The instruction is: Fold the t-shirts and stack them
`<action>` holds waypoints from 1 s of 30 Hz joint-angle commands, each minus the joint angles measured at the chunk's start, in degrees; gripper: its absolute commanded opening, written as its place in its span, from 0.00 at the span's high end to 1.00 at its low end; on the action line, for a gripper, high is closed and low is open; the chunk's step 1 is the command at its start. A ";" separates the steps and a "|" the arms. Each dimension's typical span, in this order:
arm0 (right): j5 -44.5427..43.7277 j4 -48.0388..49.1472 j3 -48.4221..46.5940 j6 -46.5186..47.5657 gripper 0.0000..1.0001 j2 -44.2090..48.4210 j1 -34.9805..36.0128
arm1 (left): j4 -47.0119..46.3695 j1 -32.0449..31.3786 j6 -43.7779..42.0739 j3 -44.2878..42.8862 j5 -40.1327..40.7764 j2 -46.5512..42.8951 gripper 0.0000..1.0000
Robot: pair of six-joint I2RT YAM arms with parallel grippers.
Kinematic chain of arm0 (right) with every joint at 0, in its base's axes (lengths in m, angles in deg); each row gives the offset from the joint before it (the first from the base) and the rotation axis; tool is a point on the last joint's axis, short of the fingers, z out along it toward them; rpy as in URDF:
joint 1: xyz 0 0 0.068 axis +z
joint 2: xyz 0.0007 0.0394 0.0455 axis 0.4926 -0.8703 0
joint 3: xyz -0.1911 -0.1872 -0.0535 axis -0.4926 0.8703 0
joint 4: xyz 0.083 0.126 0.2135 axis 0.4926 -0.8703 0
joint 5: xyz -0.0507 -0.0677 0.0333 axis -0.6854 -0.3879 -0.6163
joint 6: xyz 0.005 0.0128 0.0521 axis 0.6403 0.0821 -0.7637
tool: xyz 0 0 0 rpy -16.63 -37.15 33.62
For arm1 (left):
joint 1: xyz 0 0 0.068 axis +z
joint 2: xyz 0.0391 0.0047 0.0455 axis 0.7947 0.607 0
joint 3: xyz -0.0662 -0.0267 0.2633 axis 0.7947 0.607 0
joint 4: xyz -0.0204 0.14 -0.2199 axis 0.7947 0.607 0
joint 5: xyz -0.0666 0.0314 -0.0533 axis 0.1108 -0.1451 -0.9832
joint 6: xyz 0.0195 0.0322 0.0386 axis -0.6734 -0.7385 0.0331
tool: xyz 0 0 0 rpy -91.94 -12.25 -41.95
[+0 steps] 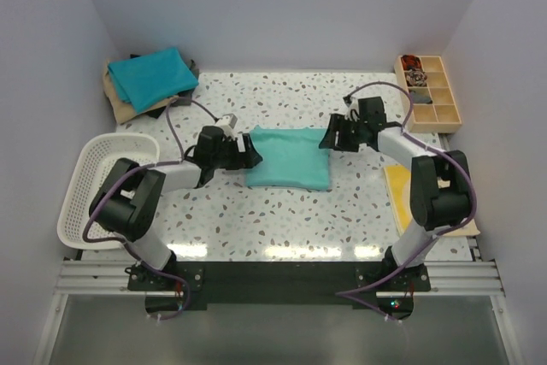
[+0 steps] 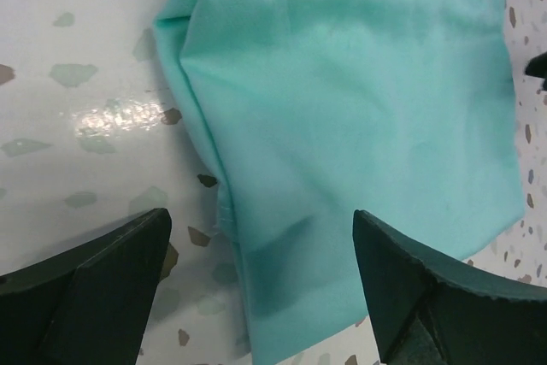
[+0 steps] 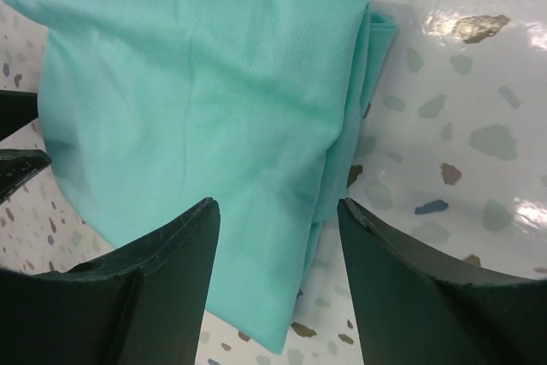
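Sea-green t-shirt [image 1: 289, 158] lies folded between left gripper [image 1: 251, 155] and right gripper [image 1: 329, 138].

I work in a lab cell: bare white walls [image 1: 282, 6] box my speckled table [image 1: 282, 220], aluminium rail [image 1: 94, 278] at six o'clock.

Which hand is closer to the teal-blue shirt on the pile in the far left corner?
Left. The left hand sits at the left edge of the sea-green shirt, nearer the teal-blue shirt; the right hand is at its right edge, farther off.
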 commanded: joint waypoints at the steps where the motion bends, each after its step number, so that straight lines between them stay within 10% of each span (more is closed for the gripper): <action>1: -8.18 -4.03 -3.06 3.82 0.37 4.75 -0.11 | 4.73 -0.02 -3.90 -0.40 8.58 -3.74 0.06; 19: -7.57 -5.26 -3.59 4.00 0.36 0.97 -0.11 | -11.51 -0.81 0.47 -4.80 -18.02 12.77 0.11; 22: -7.92 -5.70 -3.59 4.35 0.36 0.53 -0.11 | -14.33 -1.51 2.24 -4.53 -20.05 15.23 0.29; 26: -8.36 -6.22 -3.59 4.35 0.36 0.62 -0.11 | -17.94 -1.60 4.61 -5.14 -19.62 18.05 0.81; 30: -8.98 -5.96 -3.06 4.00 0.36 1.58 -0.11 | -16.81 -1.60 5.41 -10.24 -19.54 20.78 1.00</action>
